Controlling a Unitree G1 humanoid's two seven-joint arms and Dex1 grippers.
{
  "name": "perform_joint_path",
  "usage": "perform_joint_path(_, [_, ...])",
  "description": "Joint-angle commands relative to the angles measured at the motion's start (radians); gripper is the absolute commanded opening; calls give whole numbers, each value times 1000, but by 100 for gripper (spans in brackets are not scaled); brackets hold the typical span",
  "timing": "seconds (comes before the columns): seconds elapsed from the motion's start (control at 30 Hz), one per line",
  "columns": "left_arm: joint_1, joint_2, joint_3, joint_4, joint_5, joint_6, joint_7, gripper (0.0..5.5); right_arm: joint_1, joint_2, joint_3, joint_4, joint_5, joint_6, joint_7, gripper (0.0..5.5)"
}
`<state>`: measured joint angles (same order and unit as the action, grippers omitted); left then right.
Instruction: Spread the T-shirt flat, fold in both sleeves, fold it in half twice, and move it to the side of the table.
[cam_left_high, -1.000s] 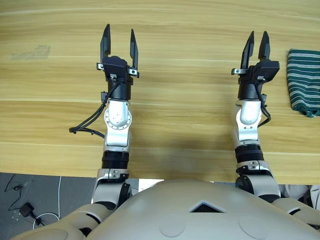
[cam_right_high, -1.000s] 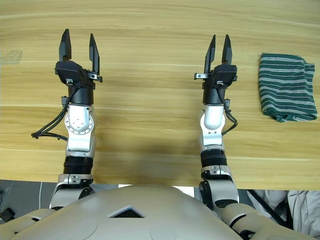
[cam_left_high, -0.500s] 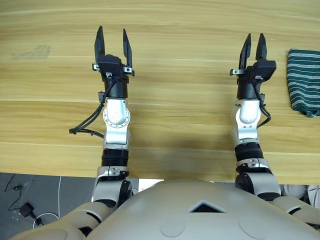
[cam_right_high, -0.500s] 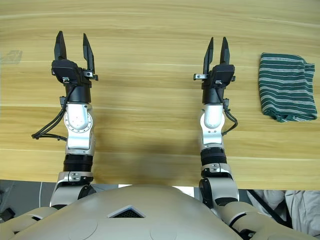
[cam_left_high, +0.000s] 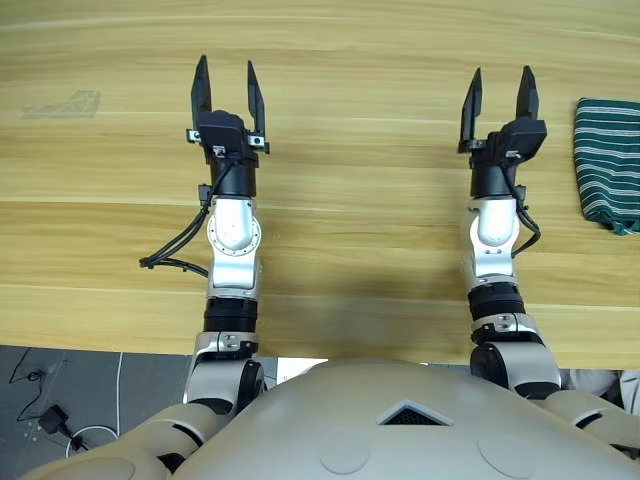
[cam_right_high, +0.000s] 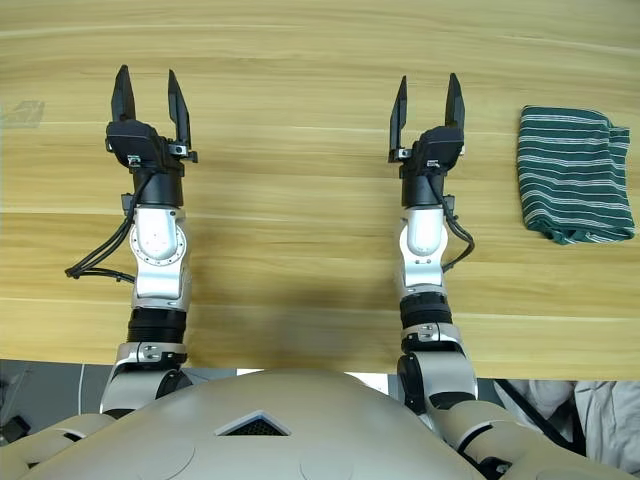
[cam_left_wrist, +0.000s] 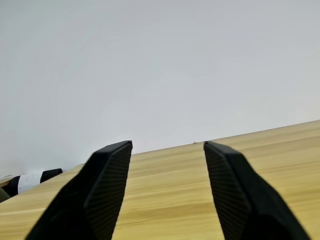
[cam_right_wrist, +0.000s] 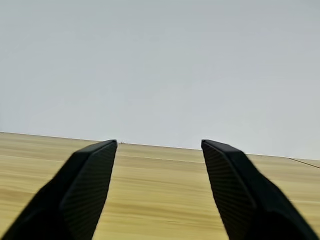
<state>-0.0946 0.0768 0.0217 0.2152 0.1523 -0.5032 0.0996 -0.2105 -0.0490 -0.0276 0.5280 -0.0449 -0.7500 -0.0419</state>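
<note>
The T-shirt (cam_right_high: 574, 172), dark green with thin white stripes, lies folded into a compact rectangle at the right side of the wooden table (cam_right_high: 300, 60). My right gripper (cam_right_high: 427, 98) hovers over bare wood well to the left of it, fingers open and nothing between them. My left gripper (cam_right_high: 146, 90) stands open over the left part of the table, also holding nothing. In the wrist views each pair of black fingers (cam_left_wrist: 107, 190) (cam_right_wrist: 90, 185) is spread apart above plain tabletop.
The table's near edge (cam_left_high: 350, 345) runs just in front of my arms, with floor and cables (cam_left_high: 60, 420) below it at the left. A faint grey smudge (cam_left_high: 62, 104) marks the wood at the far left. A dark object (cam_left_wrist: 30, 180) lies at the table's edge in the left wrist view.
My right gripper has opened wider. The left gripper shifted slightly left and forward between one second ago and half a second ago, then held. The T-shirt has not moved.
</note>
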Motion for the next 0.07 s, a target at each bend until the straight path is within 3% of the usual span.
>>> perform_joint_path(0.03, [-22,-1,0,16,-10,4,-4,268,-20,6,-8,14,-11,-8,-18,339])
perform_joint_path(0.07, [-23,0,1,18,-9,3,-3,268,-20,6,-9,15,-12,-10,-20,339])
